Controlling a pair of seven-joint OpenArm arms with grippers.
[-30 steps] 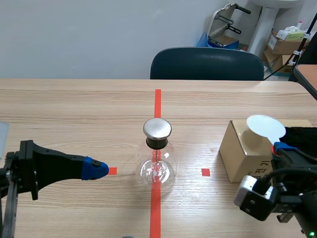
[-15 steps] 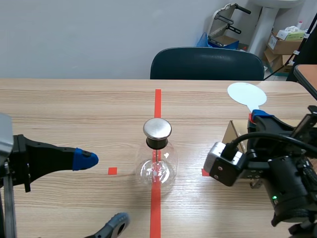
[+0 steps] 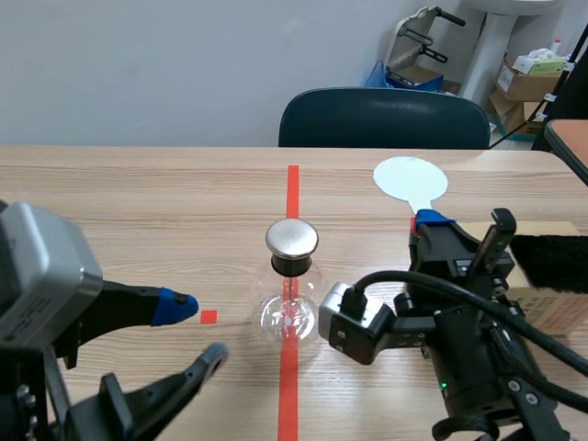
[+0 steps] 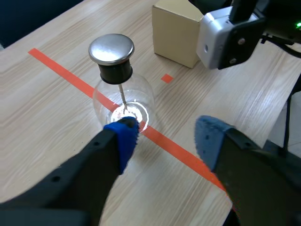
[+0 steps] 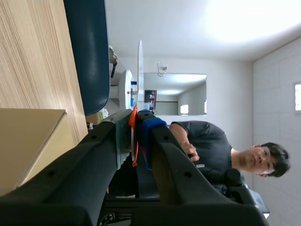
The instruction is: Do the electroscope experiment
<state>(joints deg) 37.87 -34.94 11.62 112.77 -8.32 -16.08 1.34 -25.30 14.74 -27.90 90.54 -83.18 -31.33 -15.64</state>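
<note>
Mid-table (image 3: pixel 138 193), on tape line: flask (image 3: pixel 292 308) with metal cap (image 3: pixel 292 238). Open wood from flask to far edge; chair (image 3: pixel 384 118) beyond. Left gripper (image 3: pixel 196 331) partly open just left of flask, near edge. Right arm (image 3: pixel 459 349) fills gap between flask and box (image 3: pixel 556 308) at right edge. White disc (image 3: pixel 410 178), clamped in right gripper (image 3: pixel 430 220), stands raised right of cap.

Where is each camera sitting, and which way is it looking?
Scene view: between the arms, facing across the table to the chair; both arms show, left gripper open, right gripper holding up the white disc.
Left wrist view: on the left arm, looking down past its open fingers at the glass flask and cardboard box.
Right wrist view: on the right arm, turned sideways, facing the chair; its fingers pinch the white disc.
Shared: all three show the cardboard box.
</note>
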